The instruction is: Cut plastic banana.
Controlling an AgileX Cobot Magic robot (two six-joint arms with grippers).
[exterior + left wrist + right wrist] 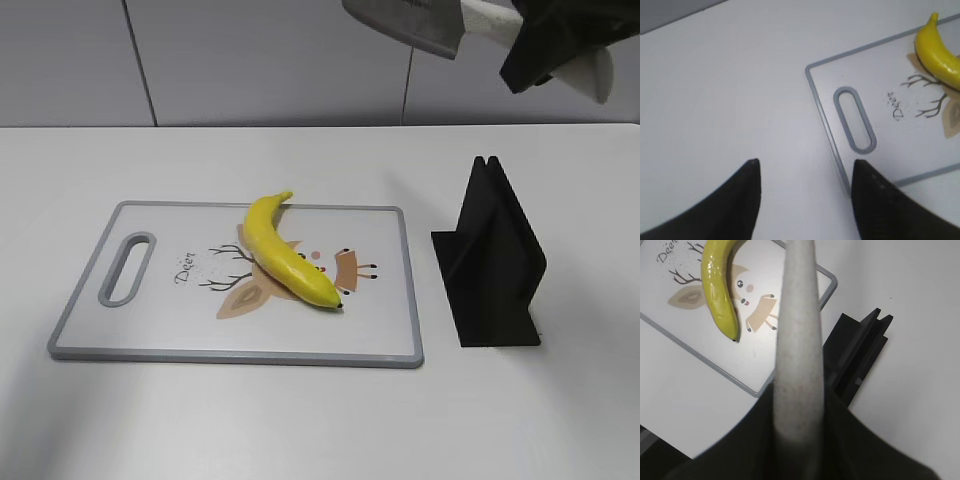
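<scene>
two dark fingertips (747,200) of the left gripper (805,200) are seen spread apart over bare white desk (730,100), with nothing held between them, near the handle slot of a grey-rimmed cutting board (812,85). a pale speckled knife handle (797,355) is clamped in the closed right gripper (800,440), raised high above the desk's far right side; the knife blade (405,22) is seen pointing left at the top of the exterior view. the plastic banana (285,255) is laid diagonally at the middle of the board, over a printed deer, dark tip toward the near edge. a black knife holder (490,265) is stood upright just beside the board, toward the desk's right edge.
</scene>
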